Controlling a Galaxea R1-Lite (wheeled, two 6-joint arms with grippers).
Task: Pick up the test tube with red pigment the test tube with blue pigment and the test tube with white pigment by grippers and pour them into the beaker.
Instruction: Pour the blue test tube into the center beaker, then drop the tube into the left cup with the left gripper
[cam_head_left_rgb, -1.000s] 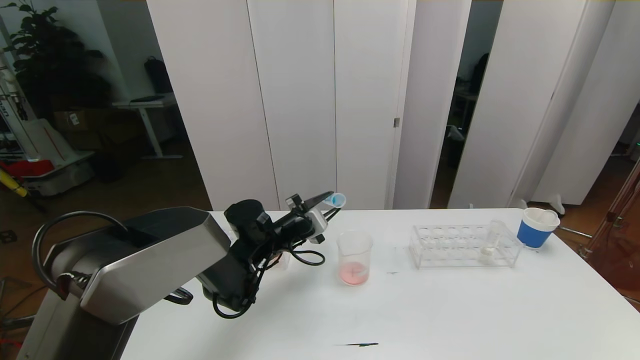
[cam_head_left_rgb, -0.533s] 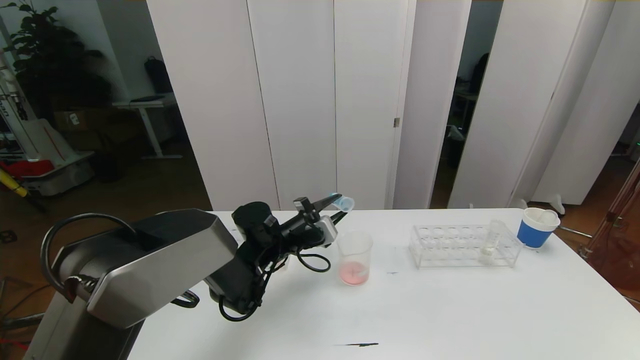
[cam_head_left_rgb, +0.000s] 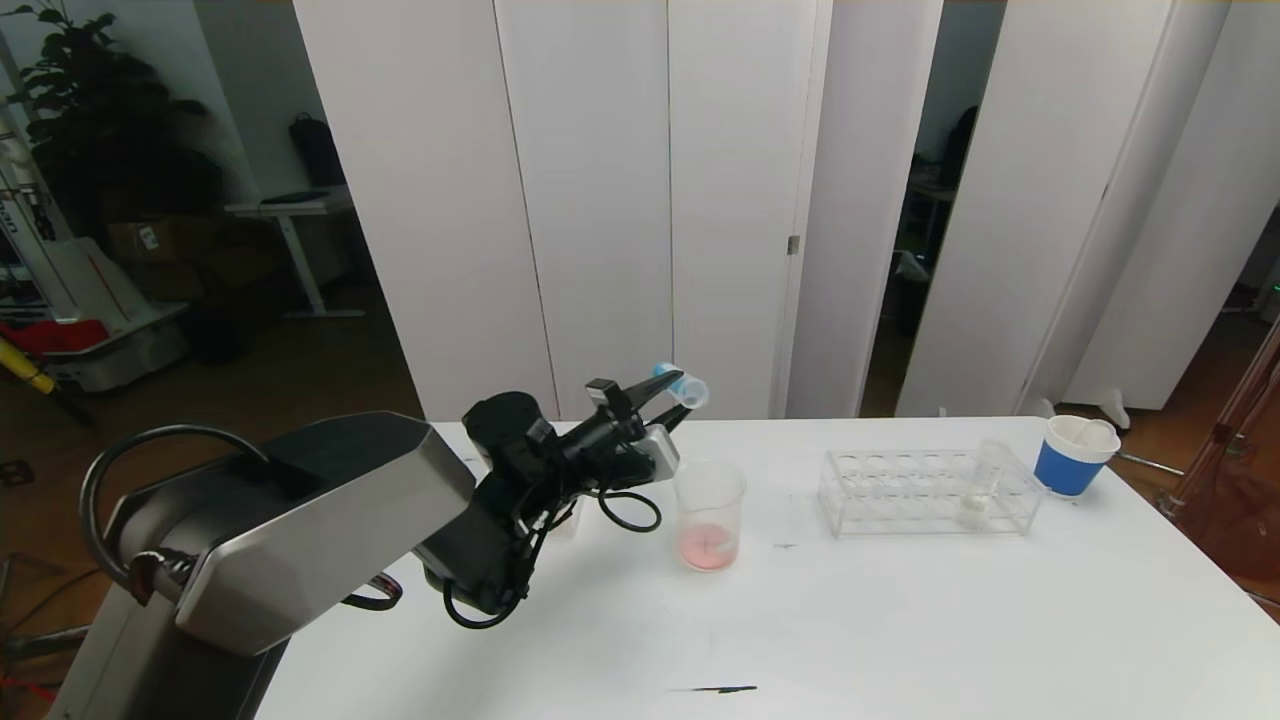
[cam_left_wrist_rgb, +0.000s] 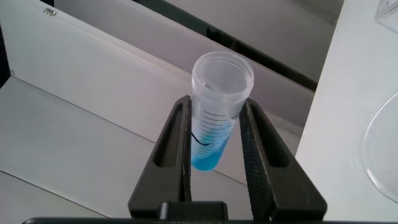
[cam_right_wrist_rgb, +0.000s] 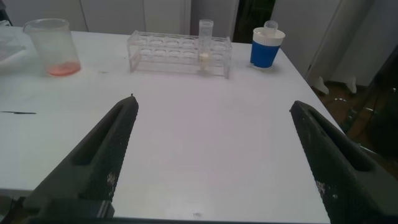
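Above the beaker (cam_head_left_rgb: 709, 515), near the desk's (cam_head_left_rgb: 900, 620) far edge, your left gripper (cam_head_left_rgb: 668, 393) clamps the test tube with blue pigment (cam_left_wrist_rgb: 214, 118); your right gripper's (cam_right_wrist_rgb: 214, 155) jaws stand apart

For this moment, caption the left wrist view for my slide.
Left gripper clamps the tilted test tube with blue pigment, near the beaker.

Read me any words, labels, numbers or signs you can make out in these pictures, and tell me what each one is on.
No readable text anywhere.
Test tube with blue pigment, held in the left gripper: black graduation lines, no legible figures.
Beaker: a small white mark, too blurred to read.
Blue-banded paper cup: no print visible.
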